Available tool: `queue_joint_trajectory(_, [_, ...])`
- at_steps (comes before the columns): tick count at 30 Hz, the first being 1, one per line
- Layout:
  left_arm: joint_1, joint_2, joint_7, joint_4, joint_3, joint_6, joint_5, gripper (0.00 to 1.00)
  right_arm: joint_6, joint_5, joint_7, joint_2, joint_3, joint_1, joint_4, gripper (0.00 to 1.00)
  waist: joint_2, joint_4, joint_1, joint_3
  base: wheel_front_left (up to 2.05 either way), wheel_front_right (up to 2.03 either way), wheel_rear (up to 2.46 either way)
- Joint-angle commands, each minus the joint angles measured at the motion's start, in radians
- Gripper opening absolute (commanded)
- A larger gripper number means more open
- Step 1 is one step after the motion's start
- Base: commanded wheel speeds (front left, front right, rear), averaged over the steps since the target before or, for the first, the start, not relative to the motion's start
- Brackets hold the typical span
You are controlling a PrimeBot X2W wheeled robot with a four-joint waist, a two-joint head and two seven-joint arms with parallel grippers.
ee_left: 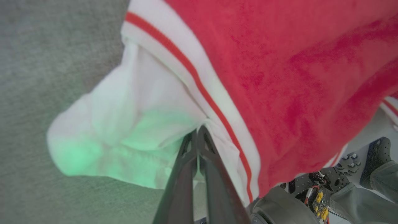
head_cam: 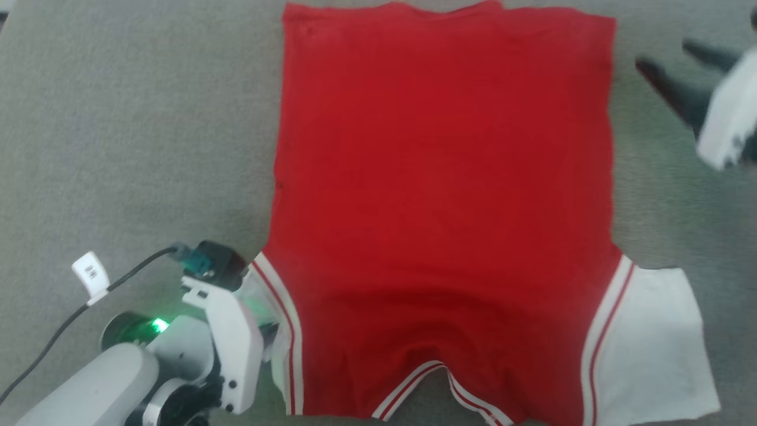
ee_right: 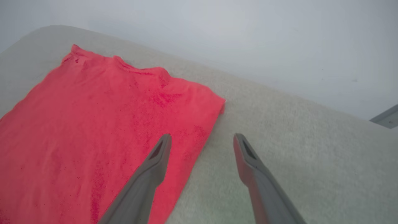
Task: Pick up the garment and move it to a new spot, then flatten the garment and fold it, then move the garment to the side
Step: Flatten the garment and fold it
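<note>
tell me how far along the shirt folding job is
Done: the garment lies spread flat, plain red back up, on the grey surface. In hand: the left gripper is shut on the garment's bunched white sleeve; the right gripper hangs open beside the garment, holding nothing. Left: no fold is made yet, and after that comes the move to the side.

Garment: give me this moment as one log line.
garment: flat, plain red side up | left gripper: shut on white sleeve | right gripper: open, empty, beside garment

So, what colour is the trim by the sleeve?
Trim: white with a thin red stripe; left wrist view shows it best.
</note>
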Motion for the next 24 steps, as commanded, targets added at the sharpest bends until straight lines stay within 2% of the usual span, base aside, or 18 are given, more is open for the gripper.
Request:
queue_joint_trajectory(1, [-0.019,-0.018,-0.003,0.011,-0.007,-0.006,0.015,0.0,0.0,-0.015,0.009,0.017,-0.002,-0.021,0.024,1.0,0.0,0.02,0.0,0.019,0.0,0.0,0.0])
queue_joint_trajectory(5, [-0.059,-0.051,-0.003,0.031,-0.025,-0.03,0.029,0.0,0.0,-0.091,0.051,0.101,-0.019,-0.137,0.201,1.0,0.0,0.055,0.0,0.047,0.0,0.0,0.0])
queue_joint_trajectory(10, [-0.103,-0.094,-0.014,0.071,-0.043,-0.061,0.034,0.0,0.0,-0.156,0.106,0.153,-0.035,-0.247,0.414,1.0,0.0,0.109,0.0,0.084,0.0,0.0,0.0])
queue_joint_trajectory(18, [-0.138,-0.145,-0.033,0.149,-0.063,-0.099,0.039,0.0,0.0,-0.148,0.295,0.223,-0.028,-0.295,0.666,1.0,0.0,0.169,0.0,0.129,0.0,0.0,0.0])
queue_joint_trajectory(19, [-0.142,-0.15,-0.036,0.157,-0.064,-0.103,0.04,0.0,0.0,-0.151,0.311,0.222,-0.024,-0.296,0.689,0.31,0.0,0.173,0.0,0.132,0.0,0.0,0.0])
queue_joint_trajectory(20, [-0.145,-0.155,-0.04,0.166,-0.065,-0.105,0.04,0.0,0.0,-0.157,0.317,0.224,-0.017,-0.298,0.701,0.0,0.0,0.176,0.0,0.134,0.0,0.0,0.0])
queue_joint_trajectory(24, [-0.155,-0.165,-0.051,0.202,-0.063,-0.114,0.035,0.0,0.0,-0.166,0.313,0.217,-0.001,-0.317,0.717,0.0,0.0,0.172,0.0,0.13,0.0,0.0,0.0])
